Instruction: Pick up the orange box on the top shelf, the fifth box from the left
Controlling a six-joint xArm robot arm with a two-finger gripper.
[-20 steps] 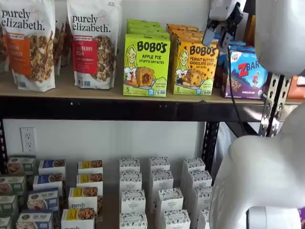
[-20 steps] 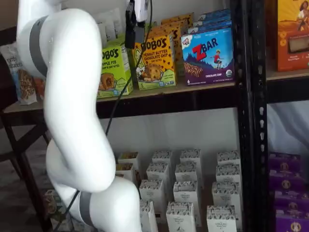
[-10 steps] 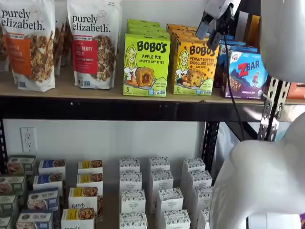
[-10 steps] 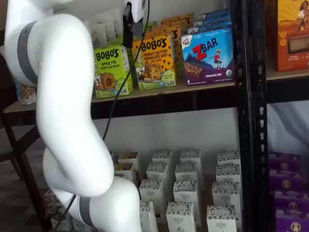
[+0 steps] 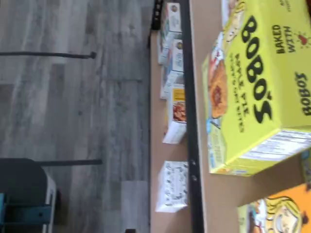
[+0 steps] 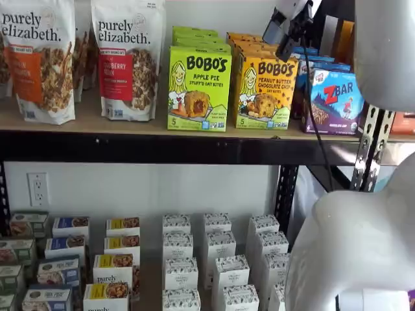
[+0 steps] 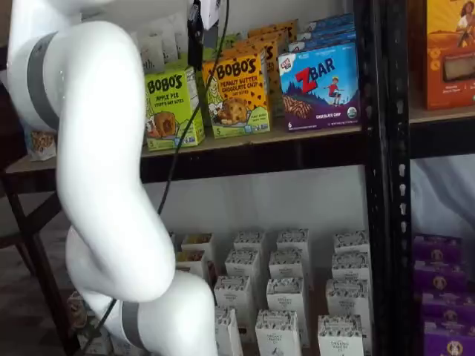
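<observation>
The orange box (image 6: 262, 92) reads "BOBO'S Peanut Butter Chocolate Chip" and stands at the front edge of the top shelf (image 6: 149, 123), between a lime-green "BOBO'S Apple Pie" box (image 6: 198, 88) and a blue "ZBAR" box (image 6: 333, 101); further along that shelf stand "purely elizabeth." granola bags (image 6: 128, 58). More cartons line up behind each front one. The white arm (image 7: 104, 163) rises in a bend in front of the shelves, carrying the claw (image 6: 287, 29) up above the orange box, tilted, touching nothing; its fingers stand apart, holding nothing. On the lower shelf stand small white boxes (image 6: 217, 249).
</observation>
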